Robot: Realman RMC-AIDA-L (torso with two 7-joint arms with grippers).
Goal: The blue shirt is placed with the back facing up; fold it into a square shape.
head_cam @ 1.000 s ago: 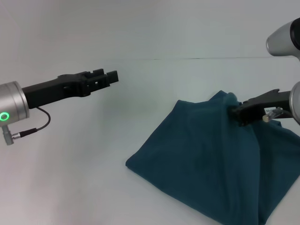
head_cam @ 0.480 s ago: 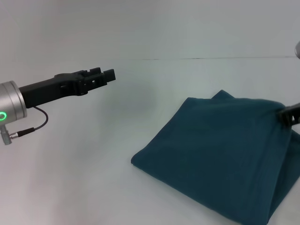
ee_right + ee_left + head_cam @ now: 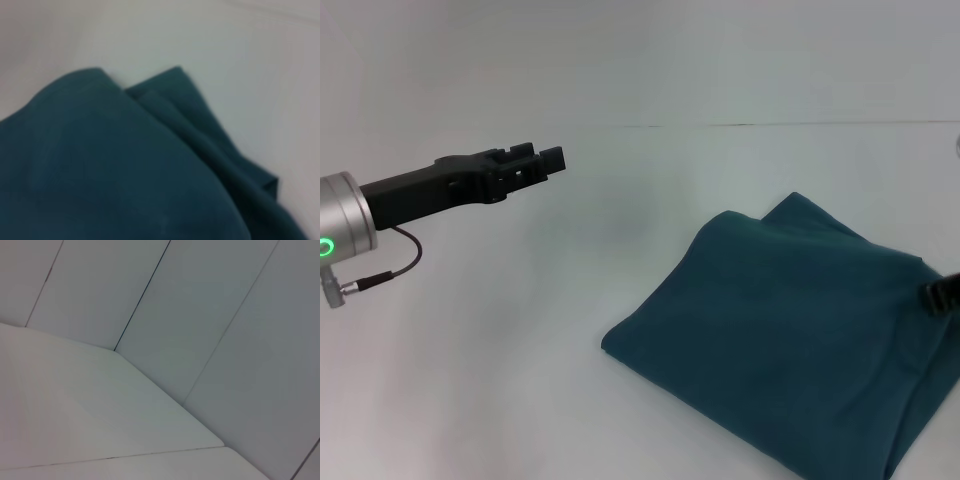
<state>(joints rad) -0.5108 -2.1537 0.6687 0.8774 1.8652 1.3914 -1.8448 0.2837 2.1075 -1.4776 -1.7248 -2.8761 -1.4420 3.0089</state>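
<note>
The blue shirt (image 3: 790, 340) lies lower right, folded roughly square but rumpled; my right gripper (image 3: 942, 295) touches its edge, grip unclear; my left gripper (image 3: 545, 162) hovers upper left, partly open.

You are looking at a plain white table (image 3: 520, 380) that fills most of the head view, smooth and matte, with soft, even light and only faint shadows on it. Its far edge meets another white table top along a thin dark line. In the left wrist view, you see that the wall beyond is made of flat light panels (image 3: 200, 315) divided by narrow dark seams.
</note>
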